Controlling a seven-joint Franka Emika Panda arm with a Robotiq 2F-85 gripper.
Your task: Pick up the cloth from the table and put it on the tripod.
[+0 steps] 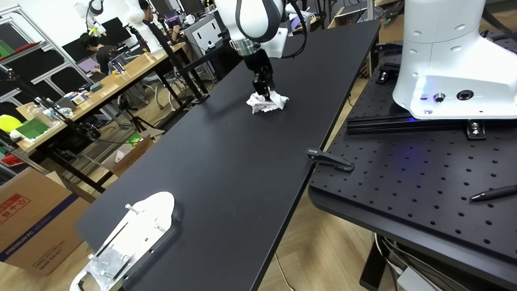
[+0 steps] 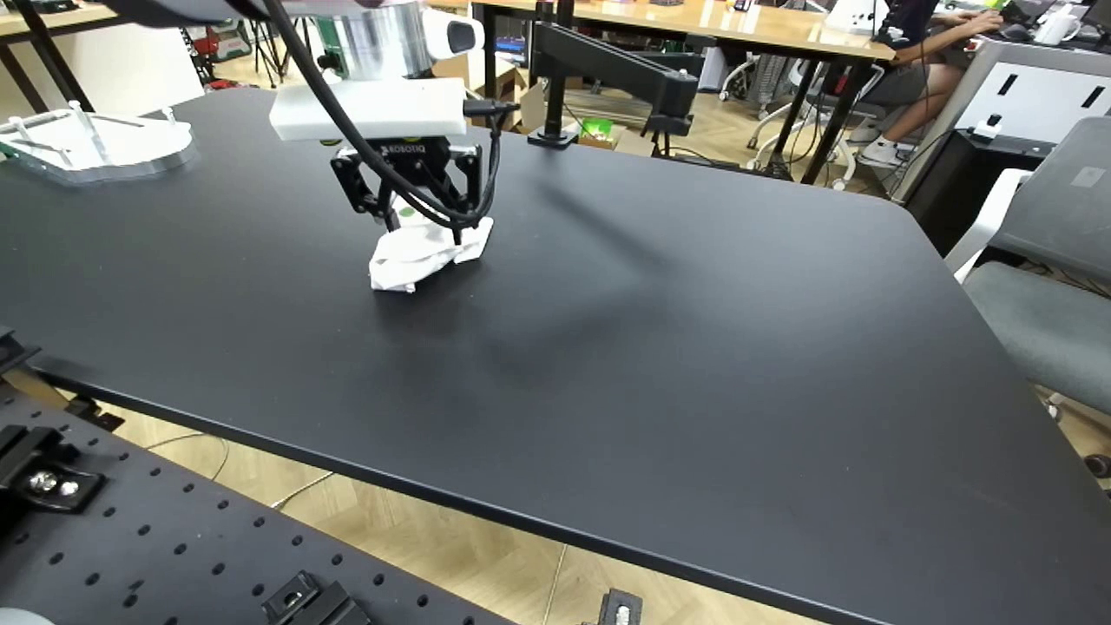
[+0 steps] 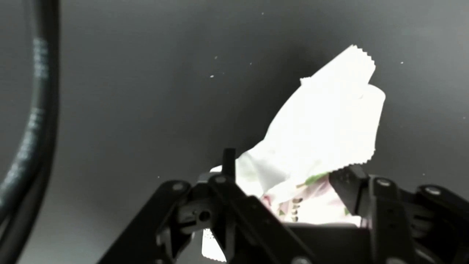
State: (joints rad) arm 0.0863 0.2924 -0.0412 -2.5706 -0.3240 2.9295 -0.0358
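On dark table, straddling part of crumpled cloth w/ jaws apart.
Might catch too little if closing too high, prob. dropping it mid-xfer.

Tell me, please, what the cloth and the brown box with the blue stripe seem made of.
The cloth: probably thin fabric, matte white with a print; soft folds and zigzag edges suggest it, fibre unclear. The brown box: likely cardboard, dull, with flat printed sides.

Cloth: thin, matt, creased fabric (edges zigzag-cut). Tabletop: smooth, matt, faint sheen. Robot base: smooth, glossy, plastic-looking. Wrist collar: shiny bare metal. Pegboard: matt, perforated. Box: printed cardboard. Floor: smooth, wood-look.
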